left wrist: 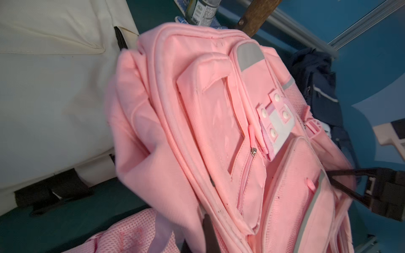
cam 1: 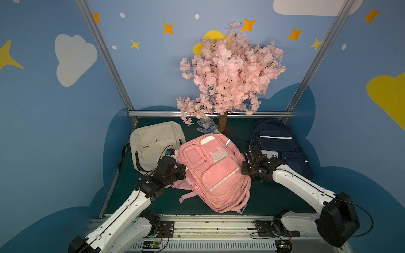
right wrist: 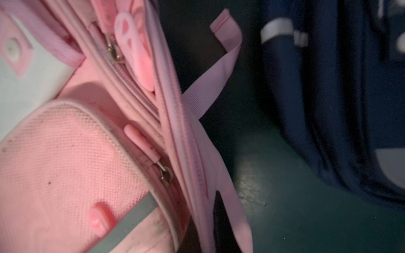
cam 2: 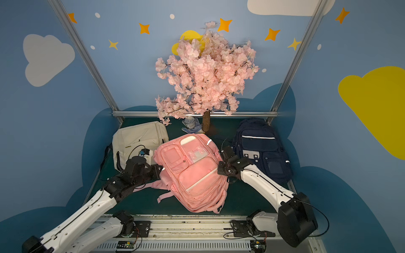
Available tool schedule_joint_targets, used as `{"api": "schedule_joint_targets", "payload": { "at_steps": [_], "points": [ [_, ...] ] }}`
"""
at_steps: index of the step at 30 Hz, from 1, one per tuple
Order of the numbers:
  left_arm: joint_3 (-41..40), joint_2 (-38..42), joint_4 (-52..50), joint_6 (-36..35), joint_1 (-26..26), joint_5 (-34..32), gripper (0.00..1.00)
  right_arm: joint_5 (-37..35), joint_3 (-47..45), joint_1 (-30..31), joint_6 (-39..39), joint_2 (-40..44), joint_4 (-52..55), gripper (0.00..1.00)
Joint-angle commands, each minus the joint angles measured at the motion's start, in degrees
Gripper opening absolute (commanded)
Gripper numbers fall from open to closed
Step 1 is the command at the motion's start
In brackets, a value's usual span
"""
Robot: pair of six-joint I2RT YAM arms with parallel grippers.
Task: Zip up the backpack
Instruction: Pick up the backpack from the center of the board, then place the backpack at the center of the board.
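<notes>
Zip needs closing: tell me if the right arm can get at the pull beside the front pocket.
Probably yes: the pull lies uncovered on the pink backpack's side, close by the right end effector, which is shut on its edge and must release first.

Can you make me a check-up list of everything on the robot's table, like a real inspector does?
Surface: dark green mat, with all the bags lying on it.
Job's things: pink backpack lying face up in the middle; a zip pull shows, but I cannot tell if the main zip is open.
Clutter: white bag, navy backpack, pink blossom tree, small can by its trunk.
Grippers: left claw and right claw are both shut, pinching opposite sides of the pink backpack.
Cables: thin black cables loop at the wrists.
Surroundings: blue walls with clouds and stars; metal frame.
</notes>
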State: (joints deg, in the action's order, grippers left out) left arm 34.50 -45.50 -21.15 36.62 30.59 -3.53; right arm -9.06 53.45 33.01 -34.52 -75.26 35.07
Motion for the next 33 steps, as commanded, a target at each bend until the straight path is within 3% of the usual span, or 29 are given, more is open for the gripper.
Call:
{"api": "schedule_joint_targets", "payload": {
  "at_steps": [1,8,10,12,15,17,21,25,29,33],
  "points": [
    [-4.4,4.1,2.35,5.96,3.53,3.2,0.02,-2.2,7.34,-0.38,5.94,-5.63,-9.29,0.0],
    [-12.33,6.68,12.77,14.0,12.89,-2.2,0.03,-2.83,24.19,-1.05,9.45,-23.18,-7.92,0.0],
    [-12.57,4.46,14.06,15.32,14.71,-3.98,0.02,-2.01,29.38,-1.02,10.77,-26.55,-4.15,0.15],
    [-12.03,1.54,14.64,17.23,15.66,-5.12,0.03,-0.3,33.02,-0.54,11.97,-27.19,0.14,0.4],
    [-11.14,-2.69,16.66,18.86,16.55,-6.21,0.03,-2.04,30.09,1.99,11.91,-22.38,-0.63,0.6],
    [-10.54,-4.77,17.57,20.02,17.02,-7.54,0.03,-2.48,27.37,4.09,12.53,-18.41,-0.48,0.65],
    [-9.35,-7.77,18.8,21.27,17.4,-9.35,0.02,-0.74,20.75,9.13,7.39,-9.6,1.43,0.66],
    [-8.45,-9.15,19.86,21.56,17.4,-9.71,0.03,-0.57,10.45,20.25,0.62,0.31,-2.72,0.61],
    [-8.36,-9.92,20.93,21.65,17.47,-9.72,0.02,-5.0,1.0,33.55,-6.41,5.92,-10.42,0.55],
    [-8.48,-10.08,21.62,21.44,17.48,-9.58,0.03,-13.49,-4.71,45.09,-9.56,4.43,-19.36,0.53]
  ]
}}
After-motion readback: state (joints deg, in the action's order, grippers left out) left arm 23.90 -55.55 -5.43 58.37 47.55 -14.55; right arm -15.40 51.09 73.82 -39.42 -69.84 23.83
